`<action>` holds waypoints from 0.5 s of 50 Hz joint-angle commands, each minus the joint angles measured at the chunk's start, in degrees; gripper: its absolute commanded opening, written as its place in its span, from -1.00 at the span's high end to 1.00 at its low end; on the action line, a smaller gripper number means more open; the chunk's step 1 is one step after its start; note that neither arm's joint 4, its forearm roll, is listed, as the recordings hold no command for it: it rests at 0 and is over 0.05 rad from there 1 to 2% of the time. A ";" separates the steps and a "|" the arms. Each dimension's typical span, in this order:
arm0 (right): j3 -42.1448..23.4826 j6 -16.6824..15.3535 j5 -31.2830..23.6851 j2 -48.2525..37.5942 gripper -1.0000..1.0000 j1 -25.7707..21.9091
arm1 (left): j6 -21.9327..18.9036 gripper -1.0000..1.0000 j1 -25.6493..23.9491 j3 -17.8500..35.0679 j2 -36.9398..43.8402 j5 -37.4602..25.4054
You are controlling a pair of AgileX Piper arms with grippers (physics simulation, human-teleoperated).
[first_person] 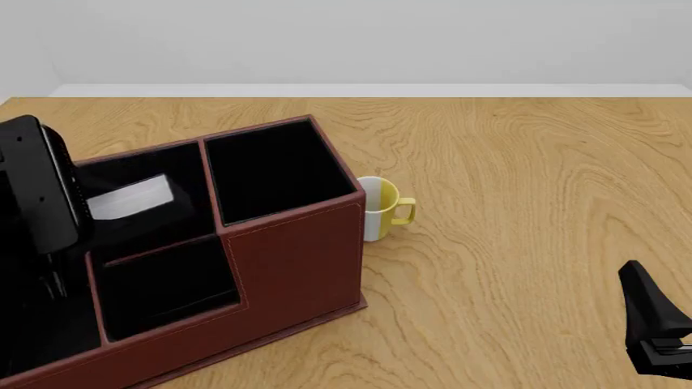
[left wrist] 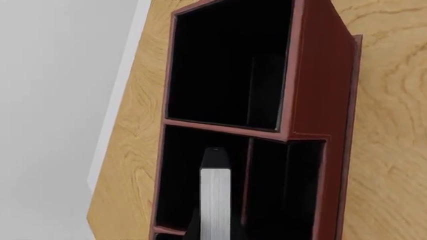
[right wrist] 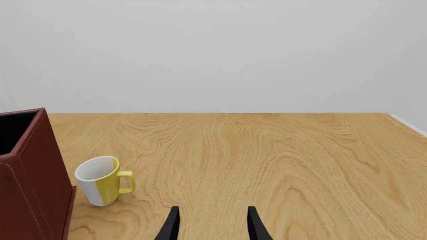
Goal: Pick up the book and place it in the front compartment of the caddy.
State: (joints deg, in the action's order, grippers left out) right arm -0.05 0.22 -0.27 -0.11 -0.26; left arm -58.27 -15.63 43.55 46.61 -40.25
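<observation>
Inside the caddy [first_person: 292, 267], the book [first_person: 130, 198] stood on edge, gripped by the left hand [left wrist: 215, 235]; right hand [right wrist: 212, 225] gaped over bare table [first_person: 519, 178], mug [first_person: 381, 208] beside the caddy wall.

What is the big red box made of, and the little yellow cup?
The caddy looks like red-brown leather, or an imitation of it: matte, with pale stitching along its edges. The mug looks like glazed ceramic, smooth yellow and white. Since this is a simulator's render, both are guesses.
</observation>
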 commanded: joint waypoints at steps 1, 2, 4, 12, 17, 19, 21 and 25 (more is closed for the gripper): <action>0.00 0.00 0.00 0.00 -1.00 0.00 | -1.43 1.00 2.21 -1.25 1.31 2.41; 0.00 -0.01 -0.01 0.00 -1.00 0.01 | -1.52 1.00 2.44 -1.29 1.54 2.77; 0.00 -0.01 0.00 0.00 -1.00 0.00 | -1.73 1.00 2.61 -1.62 1.63 2.97; 0.00 -0.01 0.01 0.00 -1.00 0.00 | -2.98 1.00 4.41 -2.70 2.76 4.75; 0.00 0.01 0.00 0.00 -1.00 0.00 | -2.78 1.00 4.79 -2.54 3.59 4.90; 0.00 -0.01 0.00 0.00 -1.00 0.00 | -3.08 1.00 4.99 -2.69 3.88 5.27; 0.00 -0.01 0.00 0.00 -1.00 -0.01 | -3.08 1.00 5.08 -2.67 4.16 5.24; 0.00 0.00 0.01 0.00 -1.00 0.00 | -3.14 1.00 5.37 -2.66 4.61 5.52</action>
State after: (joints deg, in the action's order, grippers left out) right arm -0.05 0.21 -0.27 -0.11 -0.26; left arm -60.45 -13.35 42.63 49.06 -36.39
